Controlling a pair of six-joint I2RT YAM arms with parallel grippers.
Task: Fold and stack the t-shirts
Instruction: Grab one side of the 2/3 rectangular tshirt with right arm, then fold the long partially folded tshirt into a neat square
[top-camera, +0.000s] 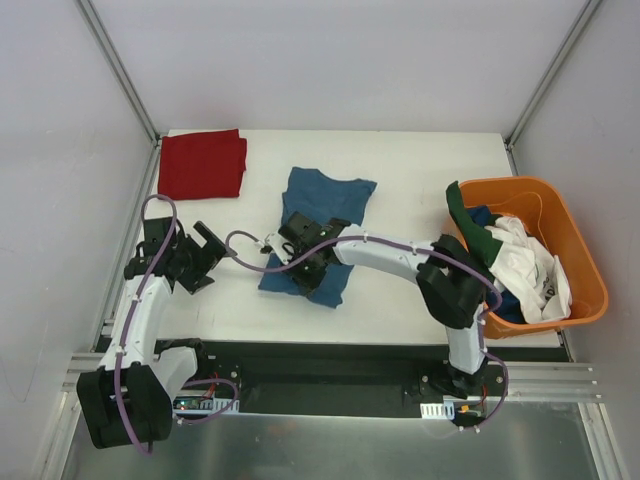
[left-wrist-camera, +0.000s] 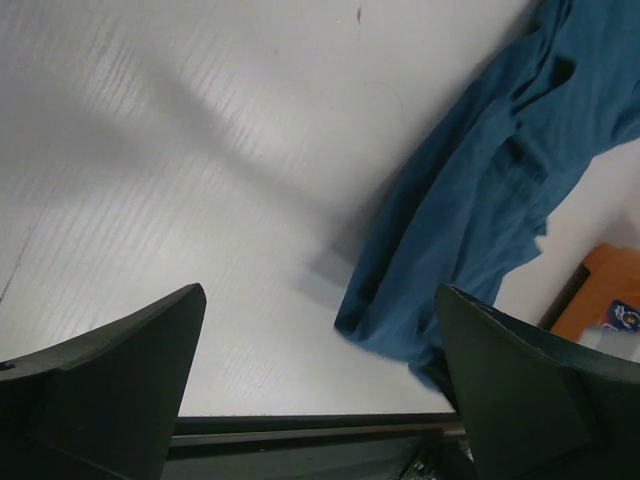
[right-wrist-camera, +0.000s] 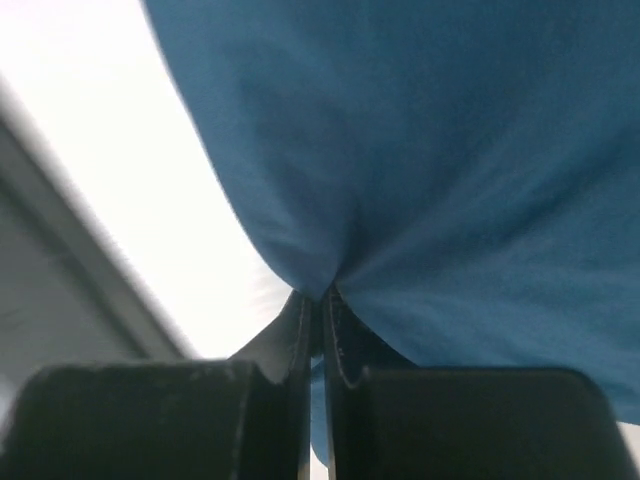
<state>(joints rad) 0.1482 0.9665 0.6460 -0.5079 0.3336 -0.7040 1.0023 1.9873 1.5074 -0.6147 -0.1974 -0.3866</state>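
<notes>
Your right claw (right-wrist-camera: 320, 300) is shut tight on the teal tee (top-camera: 330, 195). In its wrist view the two fingers meet with a fold of the cloth nipped between their tips. The fabric fans out from that pinch across most of the view.

From above, that claw sits over the tee's left half, near the middle of the table (top-camera: 420, 165). Its forearm reaches in from the right across the tee's near part. The tee lies spread out but rumpled, and its near edge is partly hidden under the arm.

Your left claw (top-camera: 205, 257) is wide open and has hold of nothing. It hangs over bare table to the left of the teal tee. Its wrist camera shows the tee's edge on the right, close to one finger, but from that angle you cannot tell whether cloth and finger touch.

The red tee (top-camera: 203, 163) lies folded flat at the far left corner of the table, well apart from both claws.

The basket (top-camera: 578, 235) stands at the table's right edge. A white tee (top-camera: 525, 268) is heaped inside it. A green tee (top-camera: 466, 218) hangs over its left rim, and a little blue cloth (top-camera: 483, 214) shows between the two.
</notes>
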